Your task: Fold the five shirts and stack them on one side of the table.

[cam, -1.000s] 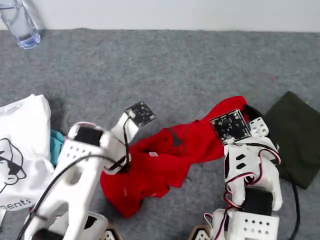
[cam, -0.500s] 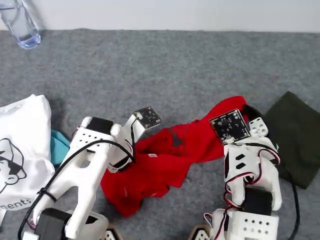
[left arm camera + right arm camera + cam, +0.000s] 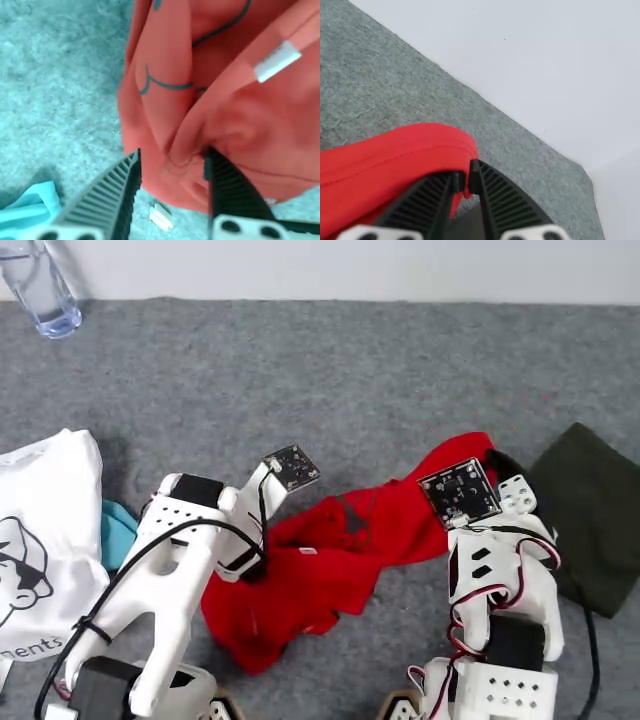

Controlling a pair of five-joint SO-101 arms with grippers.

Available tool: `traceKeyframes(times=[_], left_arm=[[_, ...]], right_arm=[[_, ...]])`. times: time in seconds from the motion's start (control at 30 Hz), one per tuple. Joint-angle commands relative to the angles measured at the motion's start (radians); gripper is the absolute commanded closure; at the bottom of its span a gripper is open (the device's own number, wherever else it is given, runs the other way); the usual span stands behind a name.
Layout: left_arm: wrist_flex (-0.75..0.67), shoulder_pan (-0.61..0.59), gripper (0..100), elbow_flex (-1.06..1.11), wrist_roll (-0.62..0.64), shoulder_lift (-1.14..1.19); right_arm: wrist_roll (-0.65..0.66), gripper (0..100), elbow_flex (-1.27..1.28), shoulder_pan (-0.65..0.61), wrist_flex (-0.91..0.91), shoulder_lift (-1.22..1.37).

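Red shirt [image 3: 320, 575] lies crumpled at lower centre of the counter [image 3: 350, 380], soft, light and floppy I judge, my right pincer [image 3: 466, 176] pinching its rolled edge, my left pincer [image 3: 172, 155] spread astride a thick fold worth gripping.

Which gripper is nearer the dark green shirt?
Right. The right gripper pinches the red shirt just beside the dark green shirt; the left gripper is open over the red shirt's far end.
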Motion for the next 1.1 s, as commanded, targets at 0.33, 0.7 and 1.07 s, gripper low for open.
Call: traceKeyframes(times=[0.33,0.7,1.07], left_arm=[[-0.031,0.078,94,0.088,-0.041,0.0],[0.133,0.029,99,-0.064,-0.041,-0.018],[0.342,-0.224,99,-0.538,-0.037,-0.351]], right_arm=[[0.009,99.1,-0.015,-0.002,0.005,-0.01],[0.009,99.1,-0.087,-0.001,0.007,-0.012],[0.006,99.1,-0.31,0.047,0.007,-0.012]])
